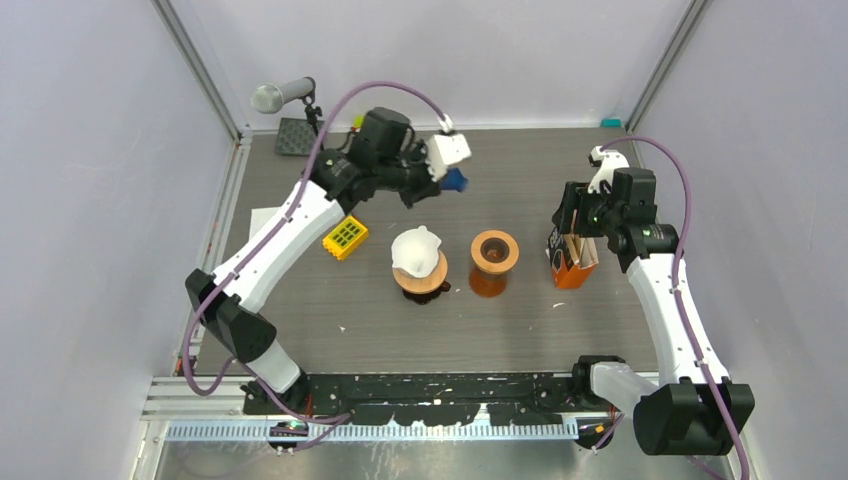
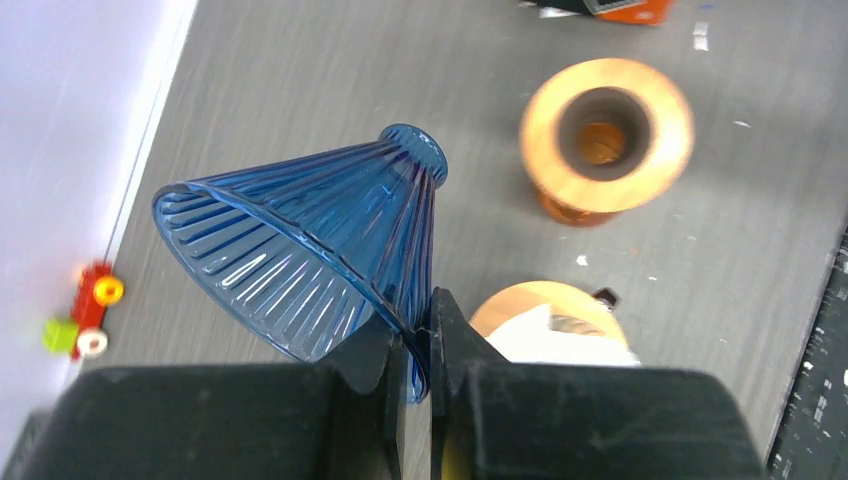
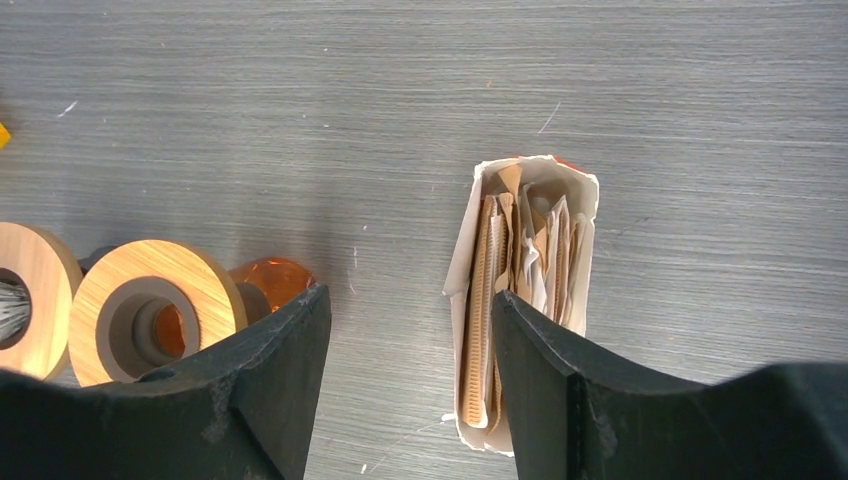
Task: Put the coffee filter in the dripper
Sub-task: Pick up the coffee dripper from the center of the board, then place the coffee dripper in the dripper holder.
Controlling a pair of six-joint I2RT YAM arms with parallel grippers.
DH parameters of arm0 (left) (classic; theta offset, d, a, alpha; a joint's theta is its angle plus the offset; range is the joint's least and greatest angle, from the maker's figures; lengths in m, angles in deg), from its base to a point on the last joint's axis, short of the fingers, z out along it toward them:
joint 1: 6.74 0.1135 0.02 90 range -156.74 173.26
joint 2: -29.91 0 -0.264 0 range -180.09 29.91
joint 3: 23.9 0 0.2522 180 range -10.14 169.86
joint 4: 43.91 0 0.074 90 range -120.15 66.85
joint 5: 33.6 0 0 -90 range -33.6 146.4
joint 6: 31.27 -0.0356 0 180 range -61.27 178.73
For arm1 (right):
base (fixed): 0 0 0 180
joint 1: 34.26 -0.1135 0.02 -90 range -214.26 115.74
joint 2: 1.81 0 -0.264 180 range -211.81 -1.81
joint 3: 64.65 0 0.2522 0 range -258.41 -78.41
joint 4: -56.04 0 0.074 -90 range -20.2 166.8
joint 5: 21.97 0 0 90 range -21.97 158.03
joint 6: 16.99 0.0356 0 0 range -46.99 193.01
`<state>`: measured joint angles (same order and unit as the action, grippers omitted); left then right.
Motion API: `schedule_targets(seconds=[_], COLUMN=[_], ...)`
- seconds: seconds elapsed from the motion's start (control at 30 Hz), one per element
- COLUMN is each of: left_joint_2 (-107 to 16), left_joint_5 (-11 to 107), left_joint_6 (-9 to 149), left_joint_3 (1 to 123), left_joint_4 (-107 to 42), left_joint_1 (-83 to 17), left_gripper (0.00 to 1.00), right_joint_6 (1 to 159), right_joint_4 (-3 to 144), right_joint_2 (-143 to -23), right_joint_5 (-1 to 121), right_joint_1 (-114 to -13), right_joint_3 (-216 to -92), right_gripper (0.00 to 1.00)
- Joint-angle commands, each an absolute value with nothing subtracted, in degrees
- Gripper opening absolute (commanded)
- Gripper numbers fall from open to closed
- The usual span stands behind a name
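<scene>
Two stands are sitting side by side near the middle of the table (image 1: 350, 315). The left stand (image 1: 422, 282) is carrying a cone (image 1: 417, 250) on top. The right stand (image 1: 494, 262) is sitting just beside it, at its 3 o'clock. Further along at 3 o'clock, a box of filters (image 1: 571, 262) is standing under the right gripper (image 3: 408, 296), whose fingers are hanging spread above it. A small block (image 1: 345, 237) is lying at the left stand's 10 o'clock. At the stands' 12 o'clock, the left gripper (image 2: 418, 340) is pinching the dripper (image 2: 300, 250) by its rim, in the air. A microphone (image 1: 283, 95) is standing at the table's far 11 o'clock corner.

Left claw (image 2: 417, 338) clamped tight, right claw (image 3: 408, 305) agape.
</scene>
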<state>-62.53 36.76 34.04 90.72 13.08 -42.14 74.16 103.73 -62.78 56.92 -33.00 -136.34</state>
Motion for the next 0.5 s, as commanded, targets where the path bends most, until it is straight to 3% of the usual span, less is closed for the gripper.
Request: schedule_targets(seconds=[0.0, 0.23, 0.47], left_joint_2=[-63.42, -73.23, -78.73], left_joint_5=[41.27, 54.10, 67.19], left_joint_6=[23.22, 13.97, 9.14], left_joint_3=[97.11, 107.64, 108.00], left_joint_4=[25.49, 36.13, 35.43], left_joint_1=[-50.63, -64.92, -73.51], left_gripper=[0.00, 0.00, 0.00], right_joint_6=[76.54, 78.50, 81.17], right_joint_4=[102.85, 105.67, 107.08], right_joint_2=[-61.25, -63.38, -65.14], right_joint_5=[55.65, 55.37, 50.09], right_joint_1=[-32.59, -32.07, -30.28], right_joint_3=[-138.53, -141.72, -142.75], right_gripper=[0.65, 0.64, 0.64])
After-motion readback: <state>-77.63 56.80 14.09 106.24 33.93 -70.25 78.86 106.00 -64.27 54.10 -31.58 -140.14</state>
